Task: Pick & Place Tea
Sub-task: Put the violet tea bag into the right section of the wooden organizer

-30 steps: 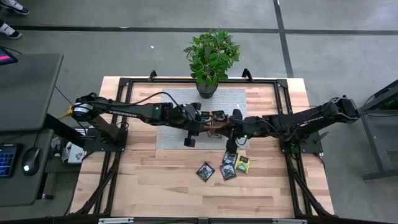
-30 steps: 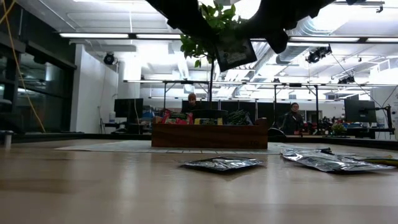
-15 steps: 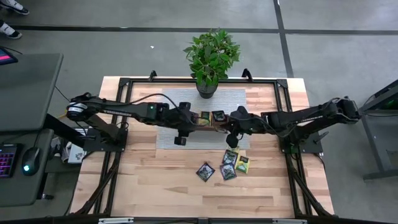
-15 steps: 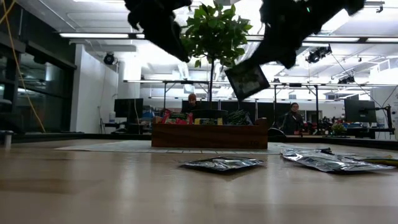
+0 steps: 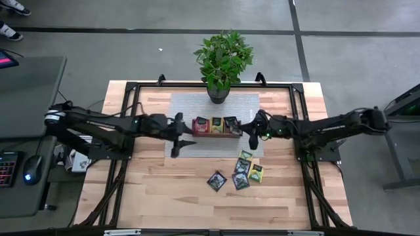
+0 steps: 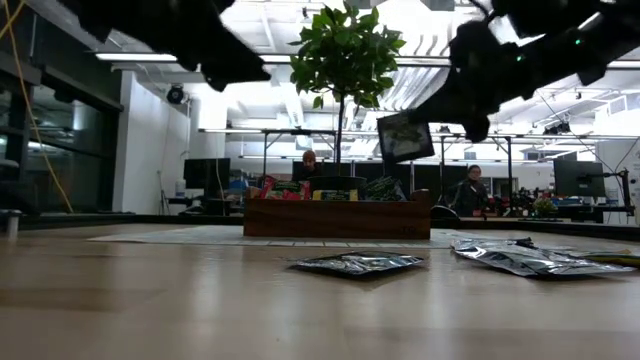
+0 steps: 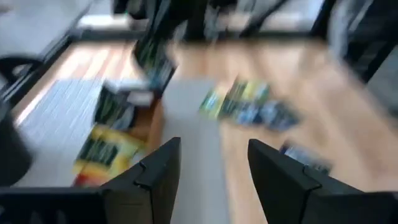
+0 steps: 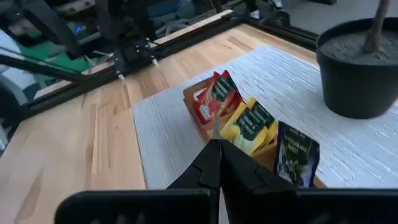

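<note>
My right gripper hovers just off the right end of the brown wooden tray and is shut on a dark tea sachet, which shows well above the tray in the low view. Red, yellow and dark sachets stand on edge in the tray's compartments. Several more sachets lie flat on the wood nearer the front. My left gripper is open and holds nothing, over the grey mat to the tray's left; its fingers frame a blurred view. My right gripper pinches the dark sachet by its right edge between its two fingers, reaching in from the table's right side. The sachet is lifted clear and sticks out tilted to the left of the fingers. In the right wrist view it shows only as a thin edge-on sliver.
A potted plant stands at the far edge of the grey mat, behind the tray. The loose sachets lie on the wood near the front right. Bare wood stretches across the table's left and near sides. People sit in the room beyond.
My left gripper has drawn back from the tray's middle toward the table's left edge, open. My right gripper has carried the dark sachet from over the tray toward the right, and the sachet has come lower and still hangs.
</note>
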{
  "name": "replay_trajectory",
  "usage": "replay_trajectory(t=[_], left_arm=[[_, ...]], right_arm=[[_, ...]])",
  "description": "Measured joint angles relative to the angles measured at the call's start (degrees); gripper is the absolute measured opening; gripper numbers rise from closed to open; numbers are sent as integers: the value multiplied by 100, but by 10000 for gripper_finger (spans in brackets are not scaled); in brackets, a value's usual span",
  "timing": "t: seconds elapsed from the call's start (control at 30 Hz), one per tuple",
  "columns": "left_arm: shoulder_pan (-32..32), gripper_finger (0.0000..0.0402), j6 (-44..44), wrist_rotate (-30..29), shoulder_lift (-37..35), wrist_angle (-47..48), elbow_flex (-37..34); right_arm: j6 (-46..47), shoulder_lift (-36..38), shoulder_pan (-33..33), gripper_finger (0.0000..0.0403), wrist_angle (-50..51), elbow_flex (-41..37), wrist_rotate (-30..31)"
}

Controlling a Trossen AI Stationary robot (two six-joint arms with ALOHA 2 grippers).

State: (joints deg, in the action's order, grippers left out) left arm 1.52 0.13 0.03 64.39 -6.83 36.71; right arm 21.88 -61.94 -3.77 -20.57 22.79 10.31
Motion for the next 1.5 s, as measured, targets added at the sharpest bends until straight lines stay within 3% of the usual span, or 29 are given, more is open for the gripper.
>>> replay_trajectory(t=[0.07,0.2,0.43,0.7,1.1,1.5], left_arm=[[0,184,-305,121,-29,-786,-311],[0,184,-768,264,-57,-1425,-607],[0,184,-816,326,-55,-1625,-632],[0,184,-942,264,-55,-1795,-632],[0,184,-1076,197,-55,-1689,-632],[0,184,-1091,195,-53,-1659,-632]], right_arm=[[-207,-41,-262,0,24,-26,-294],[-423,-163,-792,0,-55,-25,-866],[-659,-607,-1383,0,-502,-15,-1730],[-782,-1459,-1802,0,-1258,14,-2155],[-889,-2329,-2028,0,-1700,18,-2328],[-1318,-2353,-2102,0,-1343,338,-2080]])
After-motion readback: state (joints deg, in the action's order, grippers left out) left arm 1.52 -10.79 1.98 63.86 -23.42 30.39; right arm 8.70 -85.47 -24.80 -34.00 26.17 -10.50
